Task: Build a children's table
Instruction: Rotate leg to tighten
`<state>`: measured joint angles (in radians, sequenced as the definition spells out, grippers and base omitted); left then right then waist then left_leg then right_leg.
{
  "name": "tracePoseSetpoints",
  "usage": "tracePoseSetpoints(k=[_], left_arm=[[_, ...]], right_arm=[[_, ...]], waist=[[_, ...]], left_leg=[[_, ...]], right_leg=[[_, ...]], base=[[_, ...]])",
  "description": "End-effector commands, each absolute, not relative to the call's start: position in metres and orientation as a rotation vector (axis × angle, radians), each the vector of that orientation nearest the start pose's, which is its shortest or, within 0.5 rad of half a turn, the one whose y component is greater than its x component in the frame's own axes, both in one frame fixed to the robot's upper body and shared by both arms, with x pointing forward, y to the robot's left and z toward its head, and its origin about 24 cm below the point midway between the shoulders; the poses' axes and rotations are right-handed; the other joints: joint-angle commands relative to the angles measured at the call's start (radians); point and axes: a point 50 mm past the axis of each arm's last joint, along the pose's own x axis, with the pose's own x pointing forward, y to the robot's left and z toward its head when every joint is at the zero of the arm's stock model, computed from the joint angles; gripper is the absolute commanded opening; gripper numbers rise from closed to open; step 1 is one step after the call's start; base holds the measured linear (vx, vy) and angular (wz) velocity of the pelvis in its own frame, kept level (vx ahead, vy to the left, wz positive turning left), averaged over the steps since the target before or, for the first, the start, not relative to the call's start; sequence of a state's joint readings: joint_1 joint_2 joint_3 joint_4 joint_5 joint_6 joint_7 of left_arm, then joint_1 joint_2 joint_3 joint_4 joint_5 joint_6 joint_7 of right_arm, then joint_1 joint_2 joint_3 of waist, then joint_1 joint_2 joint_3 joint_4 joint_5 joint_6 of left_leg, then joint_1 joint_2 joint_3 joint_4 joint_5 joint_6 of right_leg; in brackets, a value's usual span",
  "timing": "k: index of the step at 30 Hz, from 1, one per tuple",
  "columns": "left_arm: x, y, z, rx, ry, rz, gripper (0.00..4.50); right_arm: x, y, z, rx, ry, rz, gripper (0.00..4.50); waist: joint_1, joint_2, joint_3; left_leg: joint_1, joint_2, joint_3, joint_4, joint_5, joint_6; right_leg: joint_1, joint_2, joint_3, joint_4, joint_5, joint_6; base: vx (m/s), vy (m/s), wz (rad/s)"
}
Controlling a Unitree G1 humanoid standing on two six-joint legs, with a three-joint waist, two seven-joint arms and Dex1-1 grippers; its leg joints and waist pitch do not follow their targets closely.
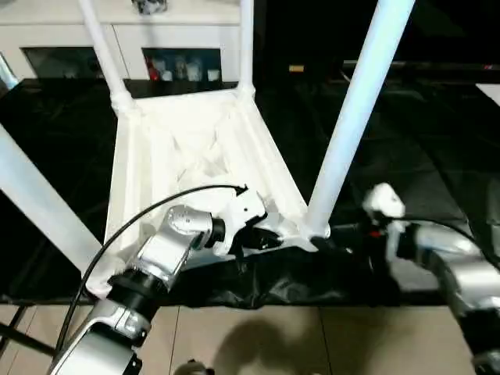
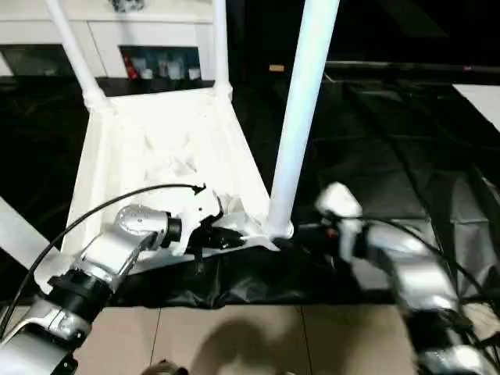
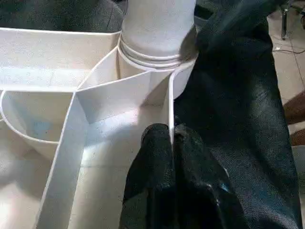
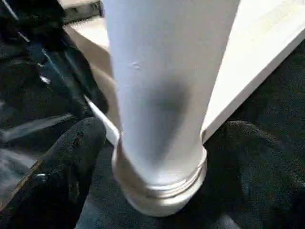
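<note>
On desk: table top (image 1: 195, 156) upside down
Legs: four (image 1: 355, 117) standing in sockets
Left gripper (image 3: 171, 138) fingers: pinching rim
Right gripper (image 4: 157, 162) fingers: spread around leg
Left: flipping upright

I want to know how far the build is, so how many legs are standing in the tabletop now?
4. One at the far left corner, one at the far right corner, one at the near right corner and one at the near left corner, partly cut off by the picture edge.
</note>
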<state>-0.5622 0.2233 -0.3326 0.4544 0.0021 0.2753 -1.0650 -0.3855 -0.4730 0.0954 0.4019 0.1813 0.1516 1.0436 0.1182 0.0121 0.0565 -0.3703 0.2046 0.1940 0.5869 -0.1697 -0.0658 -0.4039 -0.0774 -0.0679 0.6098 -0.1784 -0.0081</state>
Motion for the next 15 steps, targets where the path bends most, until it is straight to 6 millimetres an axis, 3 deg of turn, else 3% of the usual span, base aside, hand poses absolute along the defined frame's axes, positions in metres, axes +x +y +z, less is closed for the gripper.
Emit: tracePoseSetpoints(k=[1,14,15], left_arm=[[0.3061,0.0623,0.0648,0.271,0.328,-1.379,0.00],[0.3080,0.0622,0.0650,0.266,0.330,-1.356,0.00],[0.3080,0.0621,0.0650,0.266,0.330,-1.355,0.00]], right_arm=[[0.3007,-0.1880,0.0547,-0.213,0.331,1.020,4.44],[0.3066,-0.1831,0.0497,-0.218,0.342,1.029,3.57],[0.3068,-0.1831,0.0494,-0.218,0.342,1.029,3.30]], waist=[[-0.002,-0.019,-0.068],[-0.002,-0.018,-0.070],[-0.002,-0.018,-0.070]], left_leg=[[0.010,0.027,-0.014,-0.061,-0.203,0.055],[0.009,0.027,-0.013,-0.059,-0.189,0.064],[0.009,0.026,-0.013,-0.059,-0.190,0.066]], right_leg=[[0.047,-0.065,0.042,-0.083,-0.263,-0.194],[0.050,-0.065,0.042,-0.077,-0.232,-0.204],[0.050,-0.065,0.042,-0.077,-0.231,-0.207]], base=[[0.000,0.000,0.00],[0.000,0.000,0.00],[0.000,0.000,0.00]])
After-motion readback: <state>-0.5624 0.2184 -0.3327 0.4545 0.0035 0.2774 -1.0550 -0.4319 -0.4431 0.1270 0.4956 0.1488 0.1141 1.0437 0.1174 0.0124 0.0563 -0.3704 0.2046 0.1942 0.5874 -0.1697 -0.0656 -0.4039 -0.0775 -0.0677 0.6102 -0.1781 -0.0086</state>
